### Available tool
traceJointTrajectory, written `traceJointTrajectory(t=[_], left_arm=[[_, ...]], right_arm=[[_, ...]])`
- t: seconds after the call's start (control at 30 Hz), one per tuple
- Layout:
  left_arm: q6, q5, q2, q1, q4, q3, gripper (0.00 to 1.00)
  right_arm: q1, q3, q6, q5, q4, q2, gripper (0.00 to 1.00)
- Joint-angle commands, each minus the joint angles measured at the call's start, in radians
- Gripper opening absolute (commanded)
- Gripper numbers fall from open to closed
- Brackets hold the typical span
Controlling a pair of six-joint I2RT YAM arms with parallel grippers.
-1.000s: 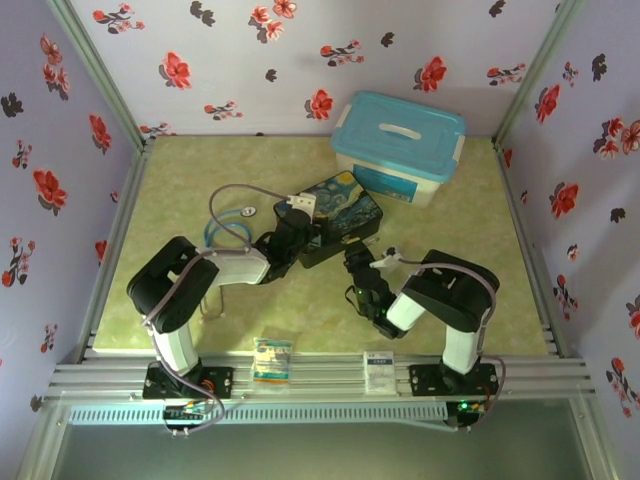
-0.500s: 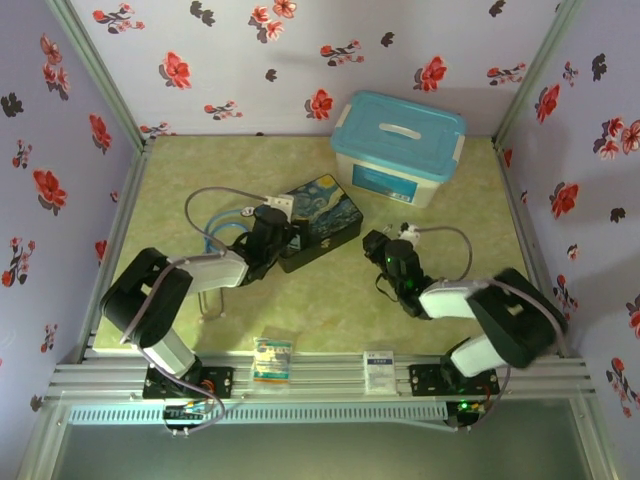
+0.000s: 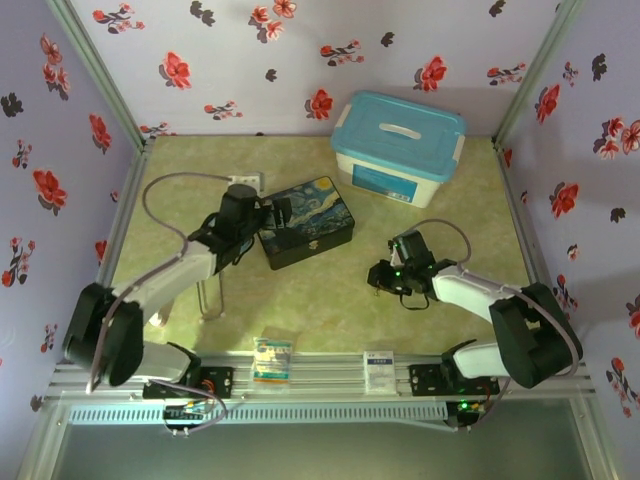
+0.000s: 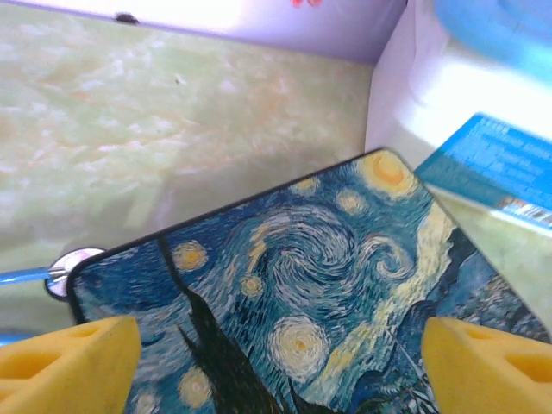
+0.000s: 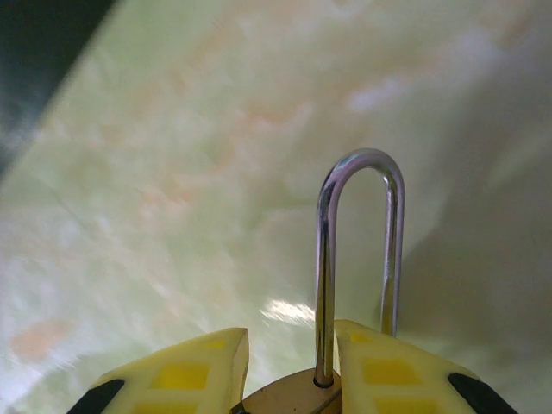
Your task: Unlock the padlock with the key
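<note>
Padlock (image 5: 293, 395) first, nearest your bases: the right gripper (image 5: 289, 355) had its yellow fingers (image 5: 194, 366) clamped on the brass body, low over the bare table (image 3: 330, 310). The silver shackle (image 5: 322, 276) stood out ahead of the tips. One leg ran into the body and the other passed behind a finger, so I could not tell locked from open.

Farther out, the left gripper (image 4: 276, 362) hung over the starry-print box (image 4: 328, 259), jaws spread wide and carrying nothing. A stethoscope head (image 4: 71, 269) lay just beside the box's corner. Beyond stood the blue-lidded tub (image 3: 398, 145).

My judgement for this step: you needed the right gripper to set the padlock down on the table and then open to let it go.
</note>
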Motion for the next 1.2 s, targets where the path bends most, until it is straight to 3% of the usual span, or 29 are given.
traceJointTrajectory(t=[0.0,0.17,0.27,0.5,0.73,1.03,1.1,1.17], left_arm=[[-0.152,-0.058,-0.020,-0.001,-0.016,-0.143,0.95],[-0.147,0.008,0.093,0.007,0.098,-0.162,0.96],[-0.134,-0.012,0.160,0.010,0.022,-0.093,0.96],[-0.102,-0.037,0.300,0.065,0.002,-0.012,0.94],[-0.021,0.050,0.406,0.134,0.057,0.113,0.92],[0.048,0.078,0.385,0.213,-0.067,0.317,0.94],[0.069,0.077,0.336,0.216,-0.074,0.336,0.96],[0.069,0.105,0.251,0.214,-0.103,0.333,1.00]], right_arm=[[-0.006,0.076,-0.093,0.094,-0.242,-0.020,0.00],[-0.004,0.142,-0.141,0.204,-0.347,0.059,0.02],[-0.003,0.156,-0.143,0.224,-0.355,0.088,0.08],[0.024,0.229,-0.168,0.352,-0.436,0.174,0.38],[0.031,0.224,-0.151,0.332,-0.385,0.182,0.43],[0.029,0.228,-0.149,0.441,-0.376,0.009,0.50],[0.020,0.226,-0.150,0.469,-0.358,-0.046,0.56],[0.004,0.218,-0.156,0.516,-0.322,-0.114,0.71]])
